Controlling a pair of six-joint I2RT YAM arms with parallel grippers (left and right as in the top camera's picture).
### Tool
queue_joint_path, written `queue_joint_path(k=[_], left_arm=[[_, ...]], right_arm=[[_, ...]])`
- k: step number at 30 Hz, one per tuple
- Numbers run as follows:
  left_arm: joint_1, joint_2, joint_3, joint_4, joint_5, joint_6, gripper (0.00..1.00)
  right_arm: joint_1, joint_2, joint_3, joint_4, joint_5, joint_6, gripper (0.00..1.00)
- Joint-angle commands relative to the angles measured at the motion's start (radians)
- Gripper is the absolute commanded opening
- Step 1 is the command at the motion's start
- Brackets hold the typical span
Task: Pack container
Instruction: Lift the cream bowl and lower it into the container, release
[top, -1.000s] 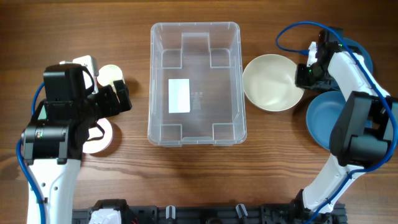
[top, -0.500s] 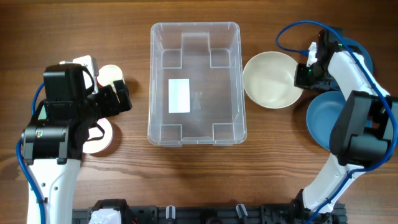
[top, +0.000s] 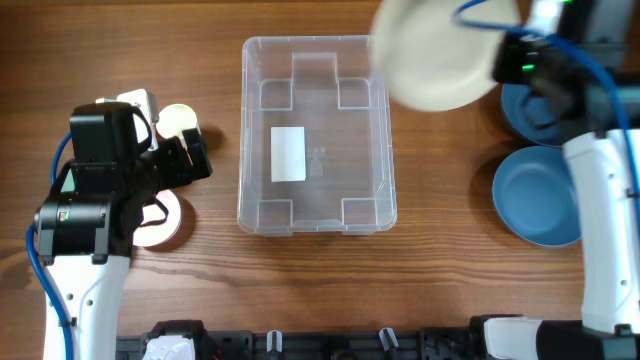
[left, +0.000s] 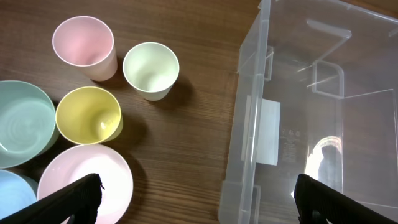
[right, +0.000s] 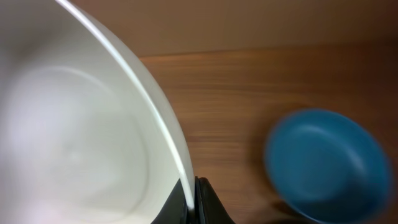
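we reckon barely started: container (top: 345, 170) sits centre frame, empty. right gripper (top: 508, 58) clamped on cream bowl (top: 430, 60) rim, bowl airborne upper right, over container corner. left gripper (top: 195, 158) spread wide, holding nothing, by cups (left: 87, 115) at left. cups, blue bowls (top: 540, 195) unpacked.

A pink cup (left: 84, 46), white cup (left: 151, 70) and yellow cup (left: 88, 115) stand close together on the wooden table (left: 186, 155).

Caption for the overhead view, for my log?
Right gripper holds a cream bowl above a corner of the clear container; left gripper hovers beside a cup.
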Motion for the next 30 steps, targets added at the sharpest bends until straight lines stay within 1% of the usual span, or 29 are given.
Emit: queue_joint_path(k=[1, 3, 5, 7, 10, 13, 17, 18, 21, 22, 23, 24, 25, 28, 30], left_arm=[[0.006, 0.004, 0.019, -0.001, 0.008, -0.009, 1.0], [0.006, 0.004, 0.019, 0.0, 0.008, -0.009, 1.0], [0.006, 0.004, 0.019, 0.0, 0.008, -0.01, 1.0], [0.006, 0.004, 0.019, 0.0, 0.008, -0.011, 1.0], [0.006, 0.004, 0.019, -0.001, 0.008, -0.013, 1.0], [0.006, 0.004, 0.019, 0.009, 0.008, -0.013, 1.0], [0.006, 0.004, 0.019, 0.025, 0.008, -0.013, 1.0], [0.006, 0.004, 0.019, 0.026, 0.008, -0.013, 1.0], [0.006, 0.004, 0.019, 0.025, 0.008, -0.013, 1.0], [0.006, 0.004, 0.019, 0.025, 0.008, -0.013, 1.0], [0.006, 0.004, 0.019, 0.025, 0.008, -0.013, 1.0], [0.006, 0.004, 0.019, 0.025, 0.008, -0.013, 1.0], [0.006, 0.004, 0.019, 0.025, 0.008, -0.013, 1.0], [0.006, 0.004, 0.019, 0.019, 0.008, -0.013, 1.0], [0.006, 0.004, 0.019, 0.016, 0.008, -0.013, 1.0]], right_arm=[[0.201, 0.027, 0.017, 0.013, 0.001, -0.034, 0.04], [0.288, 0.068, 0.017, 0.05, 0.037, -0.024, 0.04], [0.377, 0.148, 0.017, 0.108, 0.101, -0.002, 0.04], [0.406, 0.227, 0.017, 0.148, 0.148, 0.045, 0.04], [0.399, 0.366, 0.017, 0.192, 0.151, 0.125, 0.04], [0.396, 0.474, 0.017, 0.24, 0.14, 0.127, 0.04], [0.395, 0.548, 0.017, 0.301, 0.139, 0.148, 0.04], [0.395, 0.56, 0.017, 0.308, 0.132, 0.149, 0.06], [0.396, 0.559, 0.017, 0.313, 0.132, 0.145, 0.2], [0.395, 0.551, 0.017, 0.313, 0.133, 0.144, 0.27], [0.393, 0.539, 0.017, 0.31, 0.132, 0.145, 0.3], [0.393, 0.512, 0.017, 0.299, 0.132, 0.145, 0.35], [0.393, 0.49, 0.017, 0.288, 0.132, 0.145, 0.36], [0.373, 0.359, 0.017, 0.23, 0.17, 0.145, 0.5], [0.323, 0.269, 0.017, 0.187, 0.221, 0.149, 0.53]])
